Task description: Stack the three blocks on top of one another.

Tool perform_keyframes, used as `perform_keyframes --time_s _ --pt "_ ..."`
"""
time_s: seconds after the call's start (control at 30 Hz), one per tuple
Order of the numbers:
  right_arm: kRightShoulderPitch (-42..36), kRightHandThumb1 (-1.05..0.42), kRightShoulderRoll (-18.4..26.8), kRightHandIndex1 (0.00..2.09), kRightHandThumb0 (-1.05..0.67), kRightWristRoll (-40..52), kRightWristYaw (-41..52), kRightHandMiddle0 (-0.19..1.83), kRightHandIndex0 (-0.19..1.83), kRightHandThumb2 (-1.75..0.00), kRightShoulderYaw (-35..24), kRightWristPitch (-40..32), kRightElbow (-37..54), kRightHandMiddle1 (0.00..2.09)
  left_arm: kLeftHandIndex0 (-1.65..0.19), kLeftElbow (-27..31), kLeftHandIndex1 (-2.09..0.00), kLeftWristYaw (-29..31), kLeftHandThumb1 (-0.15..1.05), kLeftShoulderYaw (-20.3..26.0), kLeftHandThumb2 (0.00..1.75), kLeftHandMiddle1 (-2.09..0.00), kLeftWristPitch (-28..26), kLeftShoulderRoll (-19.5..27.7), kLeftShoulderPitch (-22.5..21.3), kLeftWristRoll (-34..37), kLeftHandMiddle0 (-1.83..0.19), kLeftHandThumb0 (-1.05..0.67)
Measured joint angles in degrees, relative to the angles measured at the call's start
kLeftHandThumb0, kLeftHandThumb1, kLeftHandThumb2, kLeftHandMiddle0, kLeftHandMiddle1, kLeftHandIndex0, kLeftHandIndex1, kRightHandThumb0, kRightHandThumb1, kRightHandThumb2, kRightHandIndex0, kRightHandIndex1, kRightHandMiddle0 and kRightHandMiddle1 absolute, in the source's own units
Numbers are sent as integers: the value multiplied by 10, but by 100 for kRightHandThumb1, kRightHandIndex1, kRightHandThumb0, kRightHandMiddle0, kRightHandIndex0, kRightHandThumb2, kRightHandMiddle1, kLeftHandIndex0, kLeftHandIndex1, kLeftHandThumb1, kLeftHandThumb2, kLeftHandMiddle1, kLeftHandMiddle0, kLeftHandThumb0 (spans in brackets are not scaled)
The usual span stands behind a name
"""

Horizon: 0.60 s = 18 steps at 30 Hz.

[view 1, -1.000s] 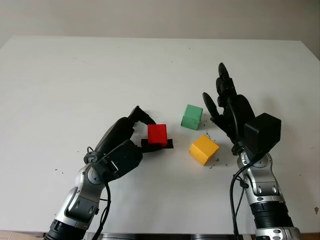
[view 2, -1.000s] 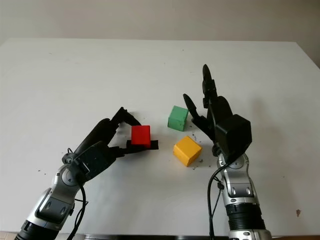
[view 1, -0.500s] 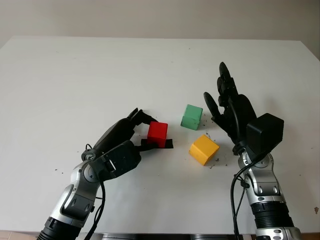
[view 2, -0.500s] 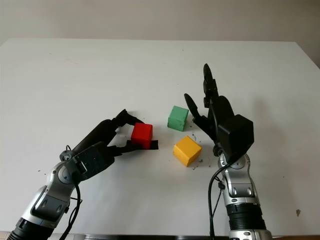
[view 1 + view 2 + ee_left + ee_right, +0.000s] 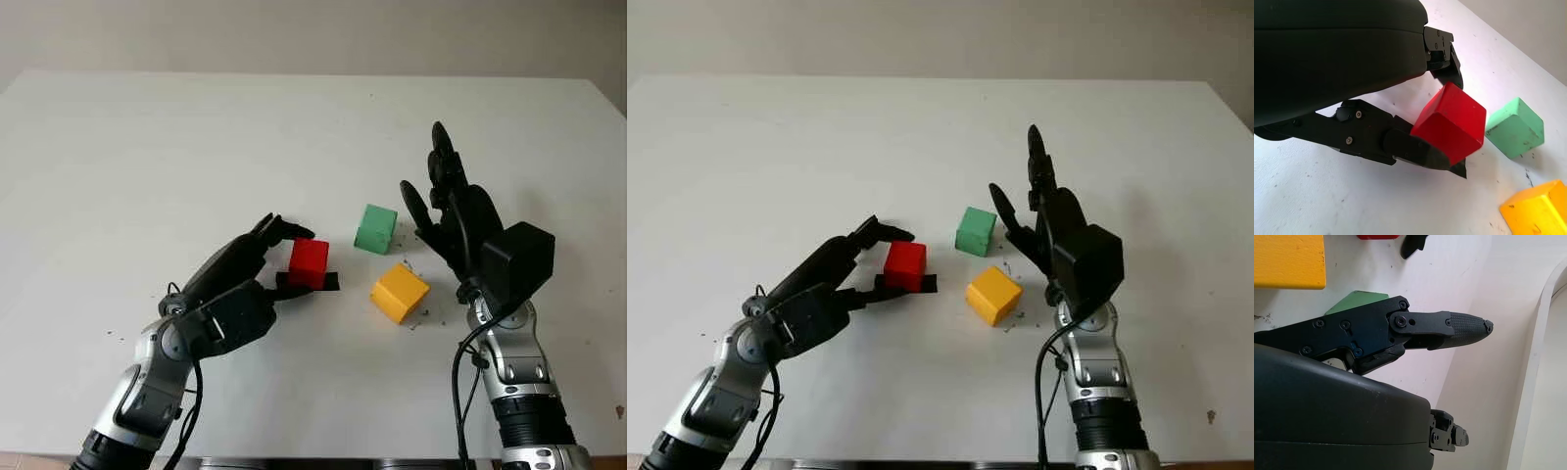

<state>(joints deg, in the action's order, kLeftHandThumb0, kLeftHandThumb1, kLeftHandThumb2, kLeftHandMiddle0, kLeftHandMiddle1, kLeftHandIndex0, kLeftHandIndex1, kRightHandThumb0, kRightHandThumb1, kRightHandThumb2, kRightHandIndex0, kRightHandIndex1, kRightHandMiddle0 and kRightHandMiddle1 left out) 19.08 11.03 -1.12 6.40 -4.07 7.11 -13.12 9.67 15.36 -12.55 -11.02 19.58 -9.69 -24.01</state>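
Red block sat between the opening fingers of the left hand, on a small black pad on the white worktop, left of the other two. Just beside it to the right lay the yellow block, and behind that one the green block, both on the worktop. The right hand was open, raised just right of the green block — holding nothing.
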Motion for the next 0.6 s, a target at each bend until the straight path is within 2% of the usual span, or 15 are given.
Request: perform_keyframes --time_s 0.17,0.43,0.5,0.6 --pt "0 -105 0 5 -71 7 3 -9 -12 -38 -1 -2 -1 5 19 12 -1 -5 102 0 5 0 4 3 5 -10 19 -59" --pt "0 -105 0 6 -74 6 3 -8 -11 -36 -1 -5 -1 5 19 11 0 -17 105 19 10 0 6 5 5 -6 19 -73" --pt "0 -105 1 4 -73 17 15 -11 -14 -33 -3 0 -3 4 19 11 0 -17 105 30 21 0 2 5 4 3 19 -77" --pt "1 -105 8 4 -72 34 38 -11 -16 -23 -9 7 -3 5 19 11 0 -23 105 62 56 0 3 5 0 30 19 -82"
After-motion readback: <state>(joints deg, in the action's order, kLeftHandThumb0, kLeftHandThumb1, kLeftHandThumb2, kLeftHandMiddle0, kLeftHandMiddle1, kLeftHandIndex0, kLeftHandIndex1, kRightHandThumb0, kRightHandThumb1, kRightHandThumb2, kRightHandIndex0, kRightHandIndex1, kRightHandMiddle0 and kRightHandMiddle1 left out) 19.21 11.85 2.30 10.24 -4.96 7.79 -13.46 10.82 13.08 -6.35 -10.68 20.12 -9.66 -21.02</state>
